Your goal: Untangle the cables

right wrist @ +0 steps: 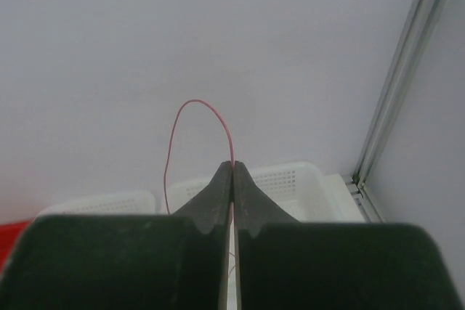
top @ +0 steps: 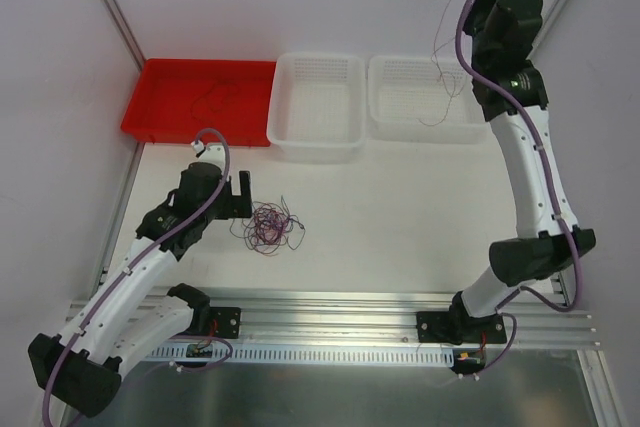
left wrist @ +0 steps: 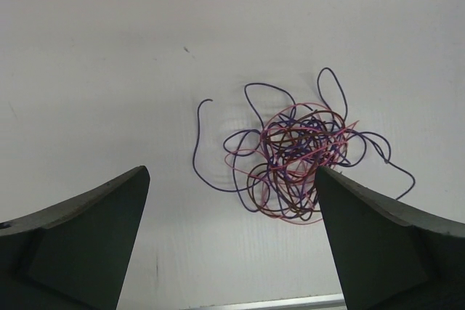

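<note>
Above a basket (top: 420, 133), right tool (right wrist: 232, 167) raised (pinching cable (right wrist: 197, 101))

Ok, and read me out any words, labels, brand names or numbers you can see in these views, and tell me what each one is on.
No text can be read in any view.
Red tray, left white basket, right white basket: plain, no print.
Tangle of cables: no tags.
Circuit board at the left arm's base: any markings are too small to read.

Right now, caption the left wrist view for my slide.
Open left end effector faces a tangle of red, purple and dark cables on the white table.
</note>
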Tool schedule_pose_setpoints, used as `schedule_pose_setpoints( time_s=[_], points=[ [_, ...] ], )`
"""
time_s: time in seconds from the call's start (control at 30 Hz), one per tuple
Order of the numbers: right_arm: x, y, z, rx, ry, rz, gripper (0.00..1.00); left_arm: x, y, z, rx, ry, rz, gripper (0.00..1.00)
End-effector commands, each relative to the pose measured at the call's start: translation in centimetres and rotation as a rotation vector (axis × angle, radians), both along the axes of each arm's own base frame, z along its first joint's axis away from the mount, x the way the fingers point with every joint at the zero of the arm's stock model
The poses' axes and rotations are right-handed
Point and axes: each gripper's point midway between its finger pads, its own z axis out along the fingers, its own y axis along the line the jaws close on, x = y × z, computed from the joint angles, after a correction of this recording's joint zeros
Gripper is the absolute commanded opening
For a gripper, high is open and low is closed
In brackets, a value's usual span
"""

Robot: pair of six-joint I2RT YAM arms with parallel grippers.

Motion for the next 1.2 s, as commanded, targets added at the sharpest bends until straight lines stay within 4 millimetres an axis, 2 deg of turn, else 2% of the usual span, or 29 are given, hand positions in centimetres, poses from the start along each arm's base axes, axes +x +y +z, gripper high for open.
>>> schedule_pose_setpoints(
  time_s=[0.0,0.03,0.07,0.13,0.17,0.23,0.27,0.37,0.4,0.43,0.47,0.5,0.53,0.57,0.63,0.67,0.73,0.77,0.8,0.83,0.87,0.9,0.93,0.97,1.0,1.07,1.1,1.13,1.17],
  points=[
    [3.7,-0.8,1.4,-0.01,-0.094,-0.009,0.01,1.0,1.6,0.4,0.07,-0.05,0.053,0.99],
    [4.6,-0.9,0.7,-0.011,-0.084,-0.011,0.01,1.1,1.7,0.3,0.073,-0.048,0.053,0.99],
    [6.5,-0.8,-1.5,-0.018,-0.044,-0.016,0.01,1.1,1.6,-0.1,0.079,-0.033,0.049,0.99],
    [8.3,-1.4,-3.5,-0.024,-0.016,-0.028,0.02,1.1,1.5,-0.6,0.084,-0.017,0.041,0.99],
    [10.2,-1.4,-6.2,-0.033,0.034,-0.033,0.03,1.0,1.5,-0.9,0.088,-0.008,0.04,0.99],
    [12.1,-2.1,-9.1,-0.043,0.085,-0.054,0.03,1.1,1.6,-0.8,0.093,-0.01,0.046,0.99],
    [13.6,-2.4,-11.9,-0.045,0.133,-0.065,0.03,1.1,1.7,-1.0,0.098,-0.003,0.046,0.99],
    [15.4,-3.1,-16.3,-0.055,0.219,-0.086,0.06,1.1,1.7,-1.5,0.105,0.01,0.044,0.99],
    [16.0,-3.4,-19.0,-0.06,0.275,-0.1,0.08,1.1,1.6,-1.4,0.106,0.009,0.044,0.99],
    [16.1,-3.3,-20.3,-0.053,0.303,-0.104,0.11,1.2,1.6,-1.5,0.109,0.012,0.042,0.99],
    [16.2,-3.3,-21.6,-0.05,0.328,-0.103,0.23,1.1,1.6,-1.6,0.111,0.017,0.042,0.99],
    [16.0,-3.2,-22.2,-0.046,0.344,-0.097,0.31,1.1,1.6,-1.7,0.109,0.019,0.041,0.99],
    [15.7,-3.0,-23.1,-0.035,0.362,-0.086,0.47,1.2,1.6,-1.7,0.109,0.021,0.041,0.99],
    [15.4,-2.7,-23.2,-0.031,0.368,-0.073,0.55,1.2,1.5,-1.7,0.108,0.023,0.038,0.99],
    [14.4,-1.9,-21.9,-0.021,0.365,-0.025,0.69,1.2,1.4,-1.7,0.104,0.024,0.036,0.99],
    [13.7,-1.3,-22.2,-0.026,0.389,-0.004,0.73,1.2,1.3,-1.7,0.101,0.024,0.032,0.99],
    [12.4,-0.5,-21.4,-0.027,0.402,0.031,0.78,1.1,1.3,-1.7,0.097,0.027,0.029,0.99],
    [11.2,-0.4,-19.9,-0.025,0.39,0.04,0.8,1.1,1.2,-1.7,0.092,0.027,0.025,0.99],
    [10.1,0.7,-20.9,-0.023,0.433,0.073,0.81,1.1,1.0,-1.6,0.084,0.024,0.018,0.99],
    [9.2,1.3,-21.0,-0.014,0.448,0.095,0.82,1.1,0.9,-1.5,0.078,0.024,0.017,0.99],
    [7.7,1.8,-19.2,0.0,0.426,0.12,0.82,1.1,0.9,-1.5,0.076,0.025,0.016,0.99],
    [6.2,3.7,-21.1,0.025,0.489,0.181,0.82,1.0,0.8,-1.6,0.074,0.027,0.011,0.99],
    [5.1,4.5,-21.1,0.039,0.502,0.212,0.82,1.0,0.6,-1.6,0.064,0.03,0.006,0.99],
    [3.1,6.1,-20.7,0.048,0.519,0.258,0.81,1.0,0.5,-1.7,0.063,0.033,0.003,0.99],
    [1.6,7.6,-22.1,0.068,0.564,0.309,0.8,1.0,0.5,-1.6,0.06,0.034,0.003,0.99],
    [-0.9,9.7,-23.2,0.086,0.611,0.368,0.79,1.0,0.2,-1.9,0.054,0.047,-0.007,0.99],
    [-3.1,12.0,-22.6,0.092,0.615,0.441,0.79,1.0,0.1,-1.9,0.047,0.05,-0.01,0.99],
    [-4.8,13.1,-24.8,0.121,0.674,0.469,0.78,1.0,0.0,-1.9,0.042,0.054,-0.013,0.99],
    [-6.1,14.3,-25.3,0.138,0.693,0.503,0.77,0.9,-0.3,-2.0,0.03,0.06,-0.026,0.99]
  ],
)
